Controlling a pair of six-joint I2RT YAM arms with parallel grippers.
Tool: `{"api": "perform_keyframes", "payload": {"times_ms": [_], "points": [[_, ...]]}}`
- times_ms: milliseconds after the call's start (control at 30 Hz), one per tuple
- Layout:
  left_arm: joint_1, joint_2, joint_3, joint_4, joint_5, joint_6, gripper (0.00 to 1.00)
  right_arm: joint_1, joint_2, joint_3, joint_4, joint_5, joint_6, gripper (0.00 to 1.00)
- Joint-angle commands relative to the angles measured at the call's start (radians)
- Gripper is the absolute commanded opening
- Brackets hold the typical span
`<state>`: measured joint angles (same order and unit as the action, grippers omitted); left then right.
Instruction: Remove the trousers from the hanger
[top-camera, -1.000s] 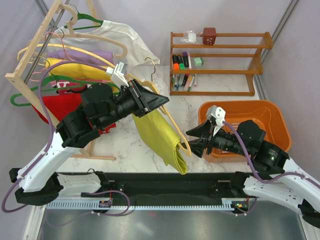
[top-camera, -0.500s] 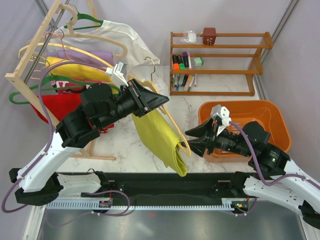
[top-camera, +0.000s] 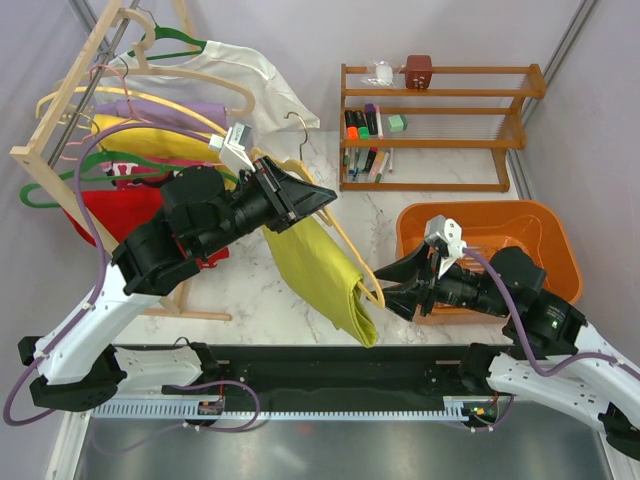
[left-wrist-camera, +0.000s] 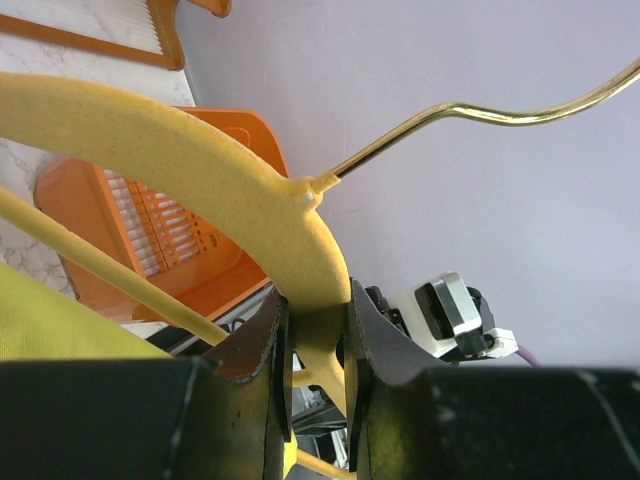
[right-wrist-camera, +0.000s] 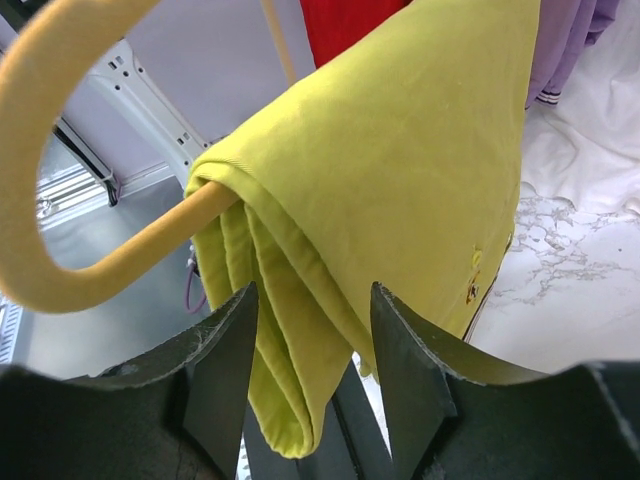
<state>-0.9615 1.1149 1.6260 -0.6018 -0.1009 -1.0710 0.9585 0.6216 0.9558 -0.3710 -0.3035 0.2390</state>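
Observation:
The lime-yellow trousers (top-camera: 325, 270) hang folded over the bottom bar of the pale yellow-orange hanger (top-camera: 352, 250), held in the air above the table. My left gripper (top-camera: 312, 198) is shut on the hanger's top near its wire hook (top-camera: 298, 128); in the left wrist view the jaws pinch the hanger (left-wrist-camera: 250, 190). My right gripper (top-camera: 385, 285) is open, close to the trousers' lower folded end. In the right wrist view the trousers (right-wrist-camera: 400, 170) hang between the open fingers (right-wrist-camera: 215, 370), and the hanger's curved end (right-wrist-camera: 60, 120) shows at left.
An orange basket (top-camera: 520, 215) stands on the table behind the right arm. A wooden shelf (top-camera: 435, 130) with markers stands at the back. A wooden clothes rack (top-camera: 70, 110) at left holds a white shirt (top-camera: 240, 70), a golden-yellow garment (top-camera: 150, 140) and a red one (top-camera: 115, 215).
My right gripper has moved only slightly. The left arm, the hanger and the trousers have hardly moved.

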Motion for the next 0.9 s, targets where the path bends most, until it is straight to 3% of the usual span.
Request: {"api": "perform_keyframes", "payload": {"times_ms": [0, 267, 533, 767, 833, 867], "points": [[0.001, -0.018, 0.066, 0.211, -0.008, -0.052, 0.02, 0.002, 0.027, -0.018, 0.090, -0.006, -0.015, 0.57], [0.003, -0.013, 0.052, 0.234, 0.010, -0.067, 0.02, 0.003, 0.067, -0.054, 0.216, 0.043, 0.005, 0.56], [0.001, -0.032, 0.002, 0.252, 0.023, -0.101, 0.02, 0.003, 0.078, -0.072, 0.282, 0.124, -0.006, 0.42], [0.001, -0.027, -0.012, 0.260, 0.027, -0.118, 0.02, 0.002, 0.116, -0.107, 0.409, 0.123, 0.045, 0.48], [0.003, -0.021, -0.012, 0.258, 0.033, -0.119, 0.02, 0.003, 0.132, -0.115, 0.431, 0.136, 0.059, 0.45], [0.003, -0.020, -0.014, 0.258, 0.035, -0.119, 0.02, 0.002, 0.133, -0.115, 0.443, 0.144, 0.063, 0.39]]}}
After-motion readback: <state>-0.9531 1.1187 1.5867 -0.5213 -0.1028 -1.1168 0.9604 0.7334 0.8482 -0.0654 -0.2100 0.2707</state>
